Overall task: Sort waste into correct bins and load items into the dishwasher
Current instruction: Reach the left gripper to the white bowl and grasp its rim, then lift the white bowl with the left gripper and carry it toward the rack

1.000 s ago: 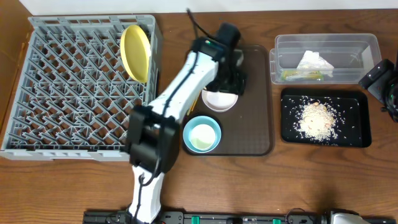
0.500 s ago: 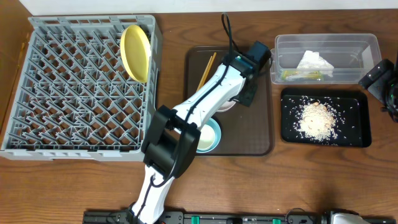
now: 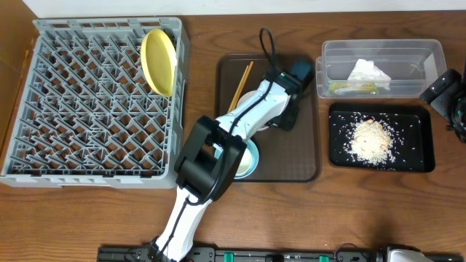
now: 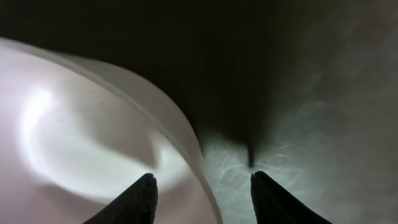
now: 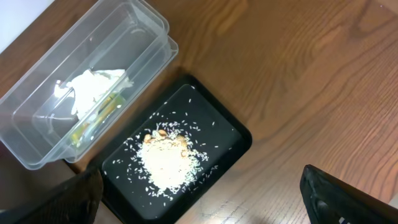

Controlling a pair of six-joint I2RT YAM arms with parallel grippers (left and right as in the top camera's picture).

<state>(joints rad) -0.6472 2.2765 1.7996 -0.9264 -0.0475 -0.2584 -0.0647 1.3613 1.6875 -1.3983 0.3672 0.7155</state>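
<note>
**A:** What changed on the brown tray [image 3: 298,156]?

**B:** Nearest, the light blue bowl [image 3: 250,159] lies half under the left arm. Beyond it, the left gripper [image 4: 200,183] has turned and come down, uncovering the chopsticks [image 3: 242,81]. Its jaws are apart, straddling the white bowl [image 4: 74,124]'s rim. Far right, the right gripper [image 5: 202,196] hangs released beside the clear tub [image 3: 429,51].

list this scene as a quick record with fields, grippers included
left gripper: open, fingers astride the white bowl rim, one inside, one outside
right gripper: open, holding nothing
dish rack: yellow plate standing on edge
brown tray: white bowl, light blue bowl, chopsticks
clear tub: white paper, green wrapper
black tray: rice scraps
</note>
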